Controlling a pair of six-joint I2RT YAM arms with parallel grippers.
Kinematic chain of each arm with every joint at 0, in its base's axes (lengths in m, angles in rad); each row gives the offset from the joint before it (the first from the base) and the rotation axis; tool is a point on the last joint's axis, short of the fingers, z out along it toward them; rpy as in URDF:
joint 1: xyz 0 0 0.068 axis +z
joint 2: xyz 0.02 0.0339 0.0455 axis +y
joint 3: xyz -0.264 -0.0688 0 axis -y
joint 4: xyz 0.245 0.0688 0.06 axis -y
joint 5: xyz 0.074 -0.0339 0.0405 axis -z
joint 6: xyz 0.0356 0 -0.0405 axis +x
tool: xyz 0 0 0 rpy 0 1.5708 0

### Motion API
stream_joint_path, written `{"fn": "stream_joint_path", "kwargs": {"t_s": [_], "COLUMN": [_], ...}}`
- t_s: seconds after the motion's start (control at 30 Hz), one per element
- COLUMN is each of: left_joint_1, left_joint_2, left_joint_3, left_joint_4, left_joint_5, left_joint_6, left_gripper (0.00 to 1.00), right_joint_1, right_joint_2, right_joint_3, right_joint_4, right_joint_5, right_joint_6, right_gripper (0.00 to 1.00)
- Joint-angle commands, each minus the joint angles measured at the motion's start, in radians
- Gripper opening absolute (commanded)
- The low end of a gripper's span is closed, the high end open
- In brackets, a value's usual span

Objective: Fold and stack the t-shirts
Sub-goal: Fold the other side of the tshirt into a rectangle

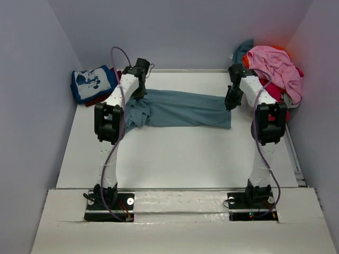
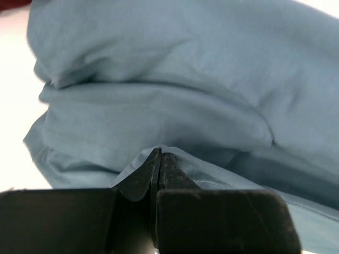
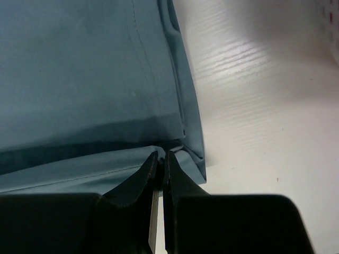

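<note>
Pinching the tee (image 1: 180,108) at 9 and 3 o'clock, left tool (image 2: 159,155) and right tool (image 3: 162,155) are holding it stretched, probably for folding.

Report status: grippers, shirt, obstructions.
Left gripper shut on slate-blue t-shirt, left end. Right gripper shut on its right edge. Printed tee, unfolded pile off at back corners.

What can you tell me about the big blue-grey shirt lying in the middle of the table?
The slate-blue soft cloth t-shirt lies stretched sideways across the white table, folded into a long band. Its right end looks flat and smooth, while its left end is bunched and wrinkled. The left gripper pinches the bunched end and the right gripper pinches the right corner, both shut on the cloth.
</note>
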Motion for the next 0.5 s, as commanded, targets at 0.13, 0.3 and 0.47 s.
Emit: {"fn": "stream_joint_path", "kwargs": {"t_s": [0.13,0.3,0.47], "left_joint_1": [0.022,0.022,0.022], "left_joint_2": [0.086,0.084,0.081], "left_joint_3": [0.111,0.098,0.092], "left_joint_4": [0.02,0.068,0.088], "left_joint_5": [0.053,0.05,0.039], "left_joint_6": [0.02,0.035,0.031], "left_gripper": [0.09,0.46,0.65], "right_joint_1": [-0.032,-0.032,-0.032], "right_joint_2": [0.028,0.059,0.073], "right_joint_3": [0.068,0.054,0.041], "right_joint_4": [-0.047,-0.035,0.001], "right_joint_5": [0.056,0.046,0.036], "right_joint_6": [0.003,0.009,0.013], "right_gripper": [0.07,0.07,0.08]}}
